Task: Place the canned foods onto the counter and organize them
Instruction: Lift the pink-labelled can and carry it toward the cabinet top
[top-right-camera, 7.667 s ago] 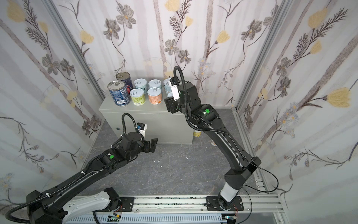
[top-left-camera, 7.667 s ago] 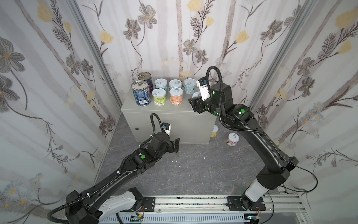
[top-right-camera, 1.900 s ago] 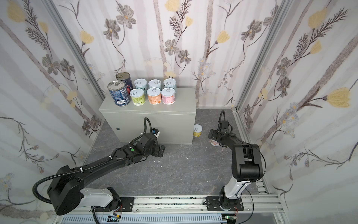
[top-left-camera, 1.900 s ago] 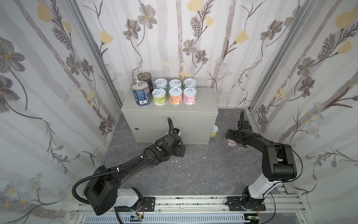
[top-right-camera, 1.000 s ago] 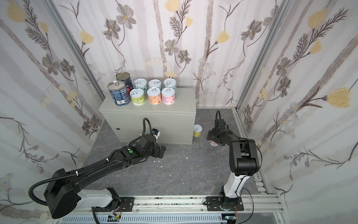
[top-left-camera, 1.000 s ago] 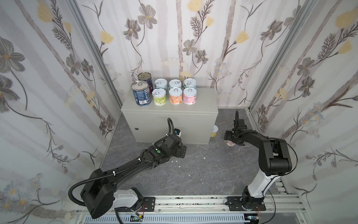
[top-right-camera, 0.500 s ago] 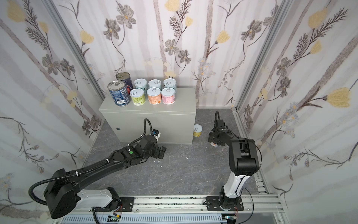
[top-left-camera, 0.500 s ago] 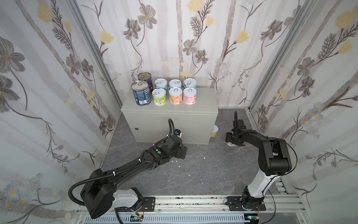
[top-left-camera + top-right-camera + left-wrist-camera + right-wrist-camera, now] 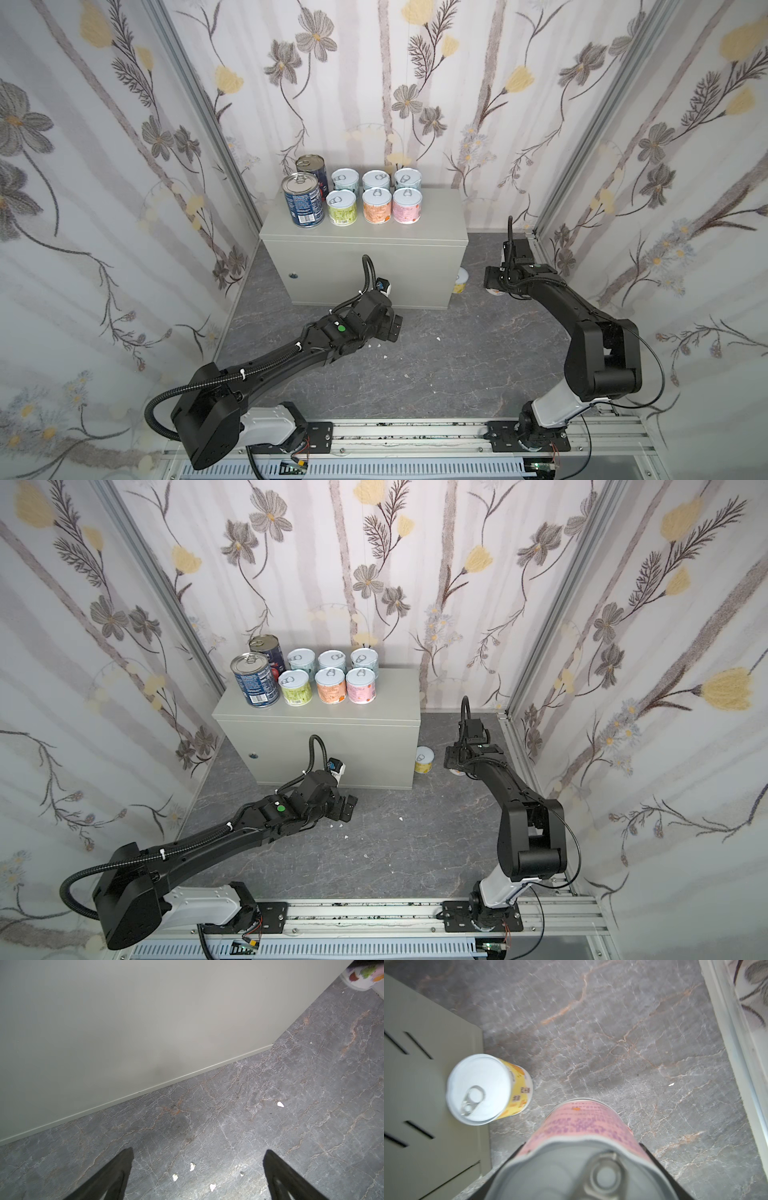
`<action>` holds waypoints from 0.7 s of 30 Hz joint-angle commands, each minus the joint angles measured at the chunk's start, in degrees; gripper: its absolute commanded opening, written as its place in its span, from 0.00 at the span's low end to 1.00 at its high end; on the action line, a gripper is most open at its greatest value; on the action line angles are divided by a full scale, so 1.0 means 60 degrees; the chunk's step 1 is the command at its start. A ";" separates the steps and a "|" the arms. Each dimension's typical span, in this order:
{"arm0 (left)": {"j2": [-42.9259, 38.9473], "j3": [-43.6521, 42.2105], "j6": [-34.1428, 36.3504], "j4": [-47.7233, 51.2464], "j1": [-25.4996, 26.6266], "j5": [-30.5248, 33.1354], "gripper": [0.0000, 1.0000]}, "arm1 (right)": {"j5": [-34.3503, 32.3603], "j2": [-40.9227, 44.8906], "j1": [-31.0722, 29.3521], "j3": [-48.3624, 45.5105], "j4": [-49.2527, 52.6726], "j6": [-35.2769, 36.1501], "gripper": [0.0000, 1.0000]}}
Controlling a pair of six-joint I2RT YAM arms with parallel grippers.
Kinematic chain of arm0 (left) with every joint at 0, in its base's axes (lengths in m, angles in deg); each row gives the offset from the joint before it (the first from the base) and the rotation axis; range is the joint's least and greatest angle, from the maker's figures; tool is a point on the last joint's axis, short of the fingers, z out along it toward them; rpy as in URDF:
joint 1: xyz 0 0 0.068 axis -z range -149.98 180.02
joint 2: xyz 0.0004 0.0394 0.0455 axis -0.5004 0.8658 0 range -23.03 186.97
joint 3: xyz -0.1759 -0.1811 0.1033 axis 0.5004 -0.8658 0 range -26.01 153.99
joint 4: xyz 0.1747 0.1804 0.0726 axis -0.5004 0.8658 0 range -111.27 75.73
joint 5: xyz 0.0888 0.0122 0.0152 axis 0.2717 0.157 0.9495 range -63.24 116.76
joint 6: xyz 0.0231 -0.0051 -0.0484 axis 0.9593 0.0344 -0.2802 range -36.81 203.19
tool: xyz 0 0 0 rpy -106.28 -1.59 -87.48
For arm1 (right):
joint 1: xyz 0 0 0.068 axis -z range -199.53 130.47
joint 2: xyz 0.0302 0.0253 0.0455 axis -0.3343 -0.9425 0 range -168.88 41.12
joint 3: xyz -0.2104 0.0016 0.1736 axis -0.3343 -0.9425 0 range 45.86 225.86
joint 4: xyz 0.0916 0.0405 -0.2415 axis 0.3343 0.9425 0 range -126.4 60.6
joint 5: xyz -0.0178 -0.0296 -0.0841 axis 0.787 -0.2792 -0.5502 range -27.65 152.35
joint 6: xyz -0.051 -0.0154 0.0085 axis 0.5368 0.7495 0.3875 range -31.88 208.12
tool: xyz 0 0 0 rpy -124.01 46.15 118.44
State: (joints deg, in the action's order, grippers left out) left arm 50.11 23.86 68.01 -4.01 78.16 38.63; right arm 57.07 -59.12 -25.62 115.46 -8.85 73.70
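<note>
Eight cans [image 9: 376,205] on counter's [image 9: 440,218] left, ninth can [image 9: 424,759] by its right end, tenth can [image 9: 583,1124] further right

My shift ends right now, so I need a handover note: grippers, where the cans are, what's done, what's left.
Left gripper: open, empty, low over the grey marbled floor in front of the light grey metal counter box.
Right gripper: shut on a short pink-labelled can with a pull-tab lid, down near the floor to the right of the counter. I cannot tell if it is lifted.
Done: two tall dark blue cans and six short pastel cans stand in two rows on the counter's left part.
Left: place the pink can, then the short yellow-labelled can standing on the floor beside the counter's right side.
</note>
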 commanded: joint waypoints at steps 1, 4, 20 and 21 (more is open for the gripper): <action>-0.0084 0.0024 0.0018 -0.0050 0.0011 0.0115 1.00 | 0.0033 0.0418 -0.0131 0.0660 0.0449 0.0287 0.59; -0.0146 0.0020 0.0025 -0.0035 0.0054 0.0099 1.00 | 0.0244 0.0770 -0.0293 0.1315 0.0909 0.0355 0.60; -0.0487 0.0039 0.0113 -0.0008 0.0256 0.0071 1.00 | 0.0620 0.1666 -0.1600 0.5048 0.3714 0.0942 0.60; -0.0501 0.0040 0.0113 -0.0001 0.0273 0.0071 1.00 | 0.0605 0.1658 -0.1732 0.5278 0.3878 0.0980 0.60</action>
State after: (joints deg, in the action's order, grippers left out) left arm 47.47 23.88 68.23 -3.44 79.63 38.70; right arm 60.96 -48.83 -34.65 144.09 12.24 77.83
